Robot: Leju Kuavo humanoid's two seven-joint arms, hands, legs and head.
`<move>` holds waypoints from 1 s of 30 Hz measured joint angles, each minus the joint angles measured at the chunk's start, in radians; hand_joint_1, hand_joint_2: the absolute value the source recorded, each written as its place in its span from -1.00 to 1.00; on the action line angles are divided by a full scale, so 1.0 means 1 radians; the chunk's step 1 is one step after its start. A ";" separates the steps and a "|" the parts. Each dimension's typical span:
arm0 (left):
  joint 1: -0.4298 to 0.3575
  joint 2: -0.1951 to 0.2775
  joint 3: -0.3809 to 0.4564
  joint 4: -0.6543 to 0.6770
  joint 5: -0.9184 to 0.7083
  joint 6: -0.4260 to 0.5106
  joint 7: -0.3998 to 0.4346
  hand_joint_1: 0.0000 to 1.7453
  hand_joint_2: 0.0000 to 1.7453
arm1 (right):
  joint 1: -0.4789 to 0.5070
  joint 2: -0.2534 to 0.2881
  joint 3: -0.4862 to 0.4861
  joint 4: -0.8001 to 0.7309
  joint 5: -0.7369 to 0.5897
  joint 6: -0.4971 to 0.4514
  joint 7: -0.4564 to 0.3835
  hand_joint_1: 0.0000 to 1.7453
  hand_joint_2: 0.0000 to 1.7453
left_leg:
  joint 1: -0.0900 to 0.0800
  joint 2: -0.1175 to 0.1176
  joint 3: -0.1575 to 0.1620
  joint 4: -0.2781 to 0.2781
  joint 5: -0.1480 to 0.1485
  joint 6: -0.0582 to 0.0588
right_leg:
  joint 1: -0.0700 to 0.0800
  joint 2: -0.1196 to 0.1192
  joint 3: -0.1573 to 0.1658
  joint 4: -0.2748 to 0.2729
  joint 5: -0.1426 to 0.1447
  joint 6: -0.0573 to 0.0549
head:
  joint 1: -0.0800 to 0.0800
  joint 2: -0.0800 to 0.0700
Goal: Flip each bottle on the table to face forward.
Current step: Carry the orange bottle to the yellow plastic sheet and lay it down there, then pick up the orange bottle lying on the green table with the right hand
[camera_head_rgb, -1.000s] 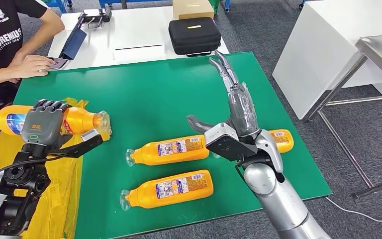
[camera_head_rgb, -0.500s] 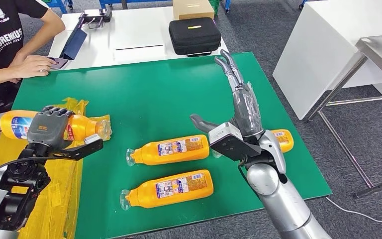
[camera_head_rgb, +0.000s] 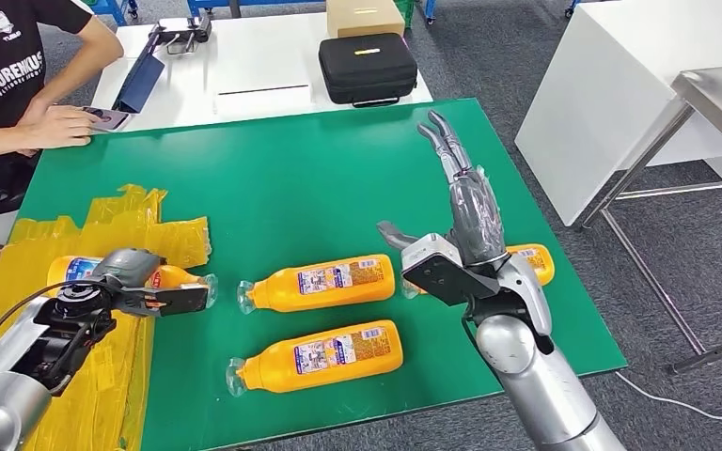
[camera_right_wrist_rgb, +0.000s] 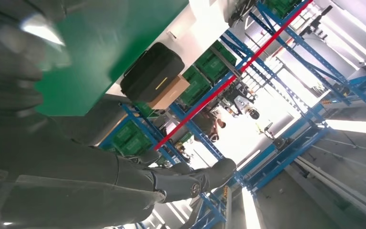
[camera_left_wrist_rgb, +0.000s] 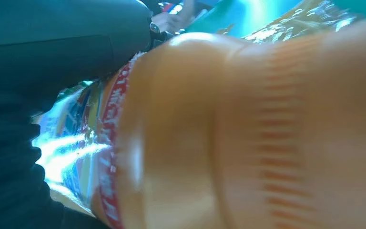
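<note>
Orange bottles lie on their sides on the green surface (camera_head_rgb: 273, 178). The left robot hand (camera_head_rgb: 122, 268) grasps one bottle (camera_head_rgb: 75, 270) at the surface's left edge, over crumpled yellow plastic (camera_head_rgb: 103, 225); in the left wrist view its orange body and red-edged label loom close. Two more bottles, one (camera_head_rgb: 324, 282) nearer the middle and one (camera_head_rgb: 324, 355) nearer the front edge, lie parallel with caps pointing left. A fourth bottle (camera_head_rgb: 536, 263) lies partly hidden behind the right arm. The right robot hand (camera_head_rgb: 465, 202) is raised above the surface, released, fingers straight and spread, grasping nothing. A person (camera_head_rgb: 19, 85) sits at the far left, hand on a phone (camera_head_rgb: 103, 117). A black case (camera_head_rgb: 367, 66) rests on the white table (camera_head_rgb: 244, 80) beyond.
</note>
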 joint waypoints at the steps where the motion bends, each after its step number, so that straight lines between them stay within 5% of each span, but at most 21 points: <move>1: -0.005 -0.001 -0.004 0.012 -0.003 0.002 0.013 -1.00 1.00 | 0.000 0.000 0.000 0.000 0.003 0.002 0.002 -1.00 1.00 | 0.000 0.000 0.001 0.000 0.000 0.000 | 0.000 0.000 0.000 0.000 0.000 0.000 | 0.000 0.000; 9: -0.023 -0.012 -0.021 0.062 -0.019 0.005 0.068 -1.00 1.00 | 0.006 0.000 -0.002 0.000 0.017 0.013 0.009 -1.00 1.00 | 0.000 0.000 0.005 0.000 0.000 0.000 | 0.000 0.000 0.005 0.000 0.000 0.000 | 0.000 0.000; 13: -0.018 -0.015 -0.021 0.056 -0.029 0.020 0.094 -1.00 -1.00 | 0.012 0.000 -0.008 0.000 0.044 0.021 0.023 -1.00 1.00 | 0.000 0.000 0.007 0.000 0.000 0.000 | 0.000 0.000 0.006 0.000 0.000 0.000 | 0.000 0.000; 20: 0.121 -0.013 0.042 -0.286 -0.073 -0.014 0.167 -1.00 -1.00 | 0.055 -0.014 -0.053 -0.027 0.135 0.071 0.045 -1.00 1.00 | 0.000 -0.001 0.003 0.000 0.000 0.000 | 0.000 -0.001 0.004 0.000 0.000 0.000 | 0.000 0.000; 30: 0.275 -0.013 0.180 -0.717 0.068 -0.034 0.089 -1.00 -1.00 | 0.106 -0.040 -0.105 -0.070 0.156 0.098 0.046 -1.00 1.00 | -0.001 0.000 -0.001 0.000 0.000 0.000 | 0.000 -0.001 -0.001 0.000 0.000 0.000 | 0.000 0.000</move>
